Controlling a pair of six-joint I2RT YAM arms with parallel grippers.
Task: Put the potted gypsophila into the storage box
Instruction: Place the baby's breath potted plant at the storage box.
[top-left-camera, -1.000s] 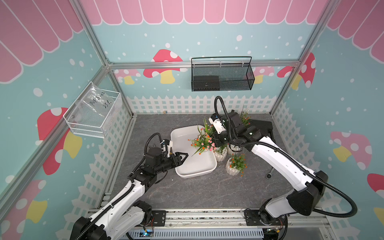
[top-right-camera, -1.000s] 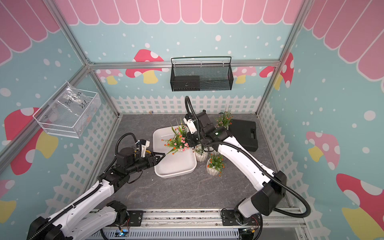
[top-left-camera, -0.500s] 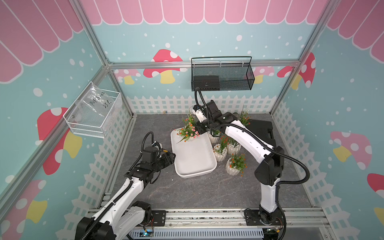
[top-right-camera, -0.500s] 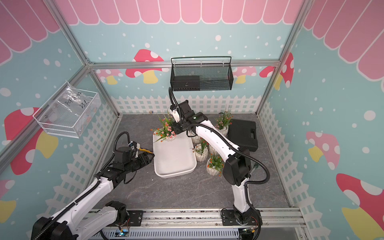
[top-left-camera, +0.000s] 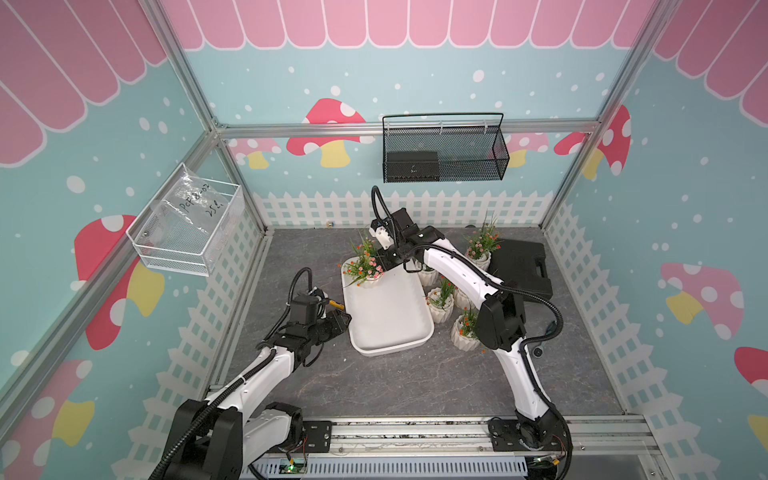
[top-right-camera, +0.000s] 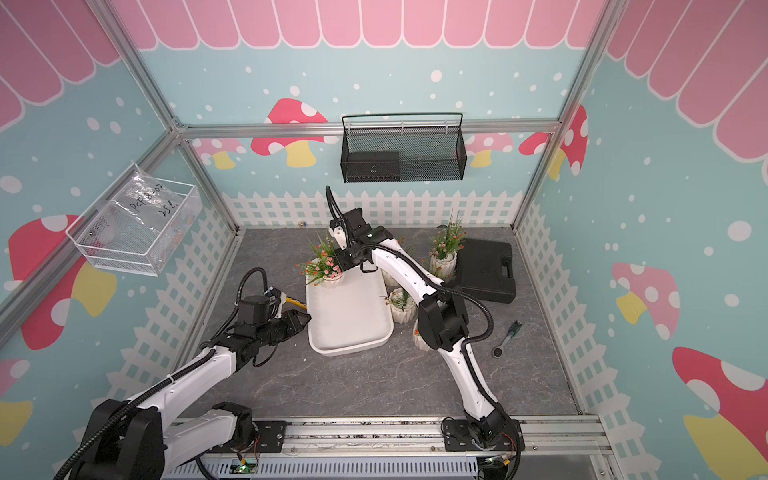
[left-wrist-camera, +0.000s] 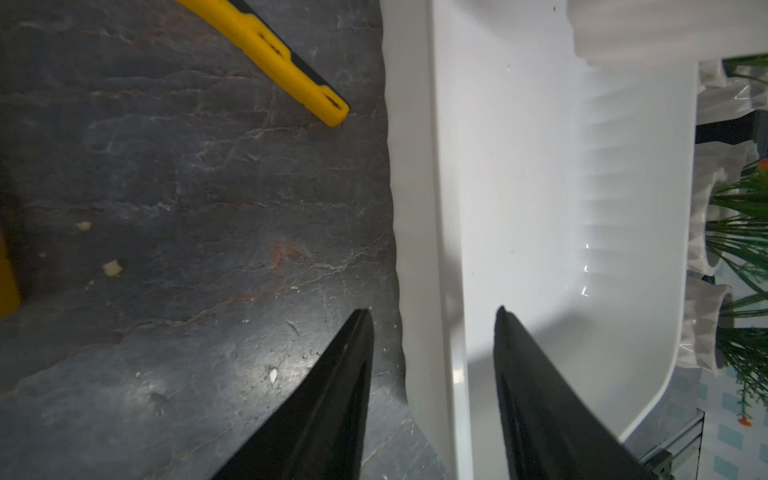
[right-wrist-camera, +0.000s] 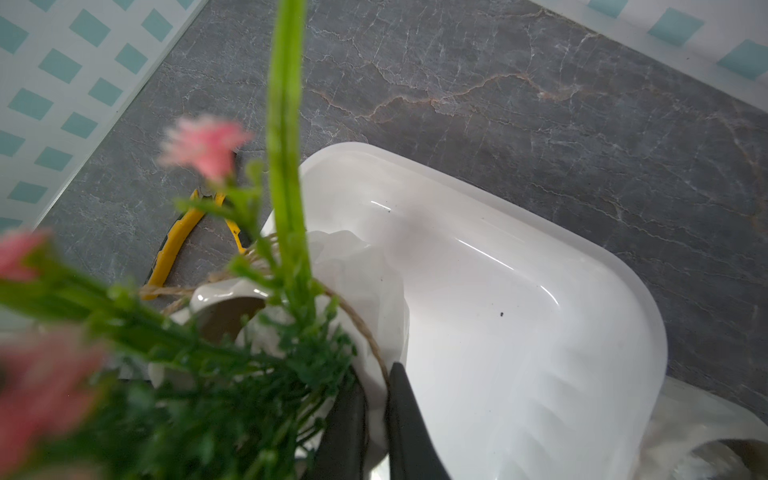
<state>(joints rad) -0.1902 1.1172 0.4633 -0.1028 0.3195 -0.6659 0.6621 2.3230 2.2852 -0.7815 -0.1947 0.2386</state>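
Nearest, the left gripper has its black tapered jaws apart, astride the tray's long left wall. One tip is over the table and the other over the tray floor, and neither is seen touching the rim. The tray is glossy white plastic, shallow and round-cornered, and it holds a single pot. The table is matt grey, veined like slate, with pale crumbs on it. Yellow-handled pliers lie just left of the tray, near that gripper.

Just right of the tray the loose pots cluster. They are white, ribbed and round, with green sprigs and tiny orange or pink blossoms. The right arm crosses above them and hides parts of some. A small hand tool lies well to their right.

Farther back, the held pot sits in the tray's far left corner. The right gripper is clamped on its rim, one finger inside and one outside. Twine circles the pot, and its sprigs blur much of the right wrist view. Whether it rests on the tray floor I cannot tell.

Beyond, a black hard case with a moulded handle lies at far right. A black wire basket hangs on the back wall, and a white one hangs on the left wall.
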